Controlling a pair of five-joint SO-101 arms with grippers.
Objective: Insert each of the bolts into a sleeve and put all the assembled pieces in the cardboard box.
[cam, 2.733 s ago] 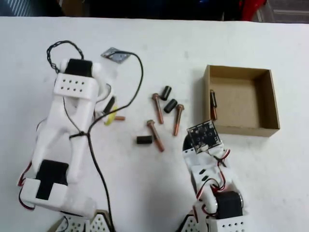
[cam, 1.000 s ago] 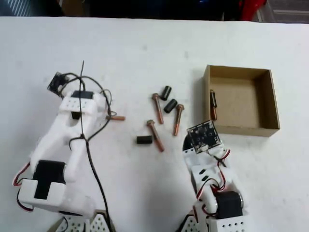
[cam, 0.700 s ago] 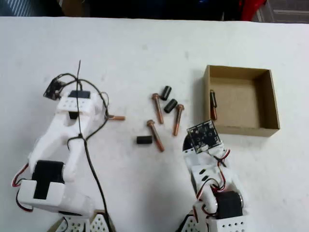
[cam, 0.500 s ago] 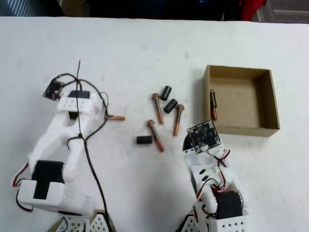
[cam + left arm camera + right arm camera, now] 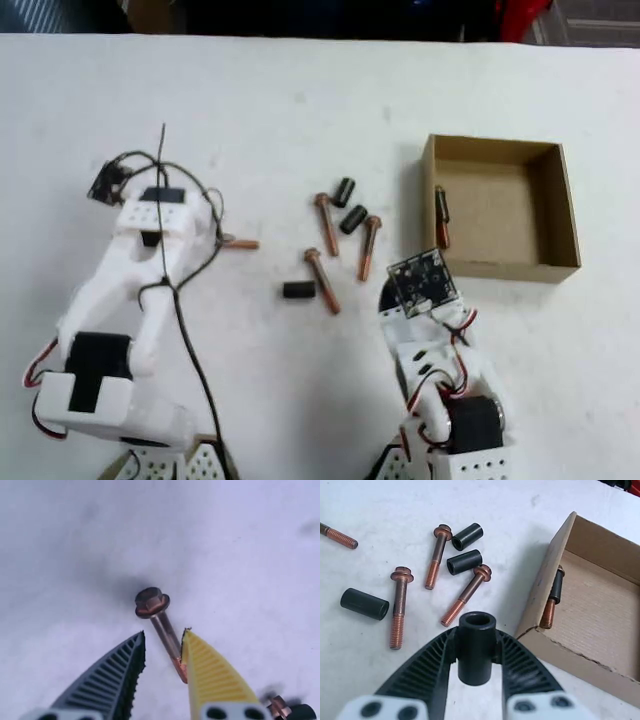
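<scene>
I am counting bare bolts: 4 | empty sleeves: 4 (one is sitting in my right gripper) | assembled piece: 1 | cardboard box: 1

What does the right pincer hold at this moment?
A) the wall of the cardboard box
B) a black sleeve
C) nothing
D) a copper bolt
B: the right wrist view shows the right pincer closed on a black sleeve, whose open end faces the camera.
</scene>
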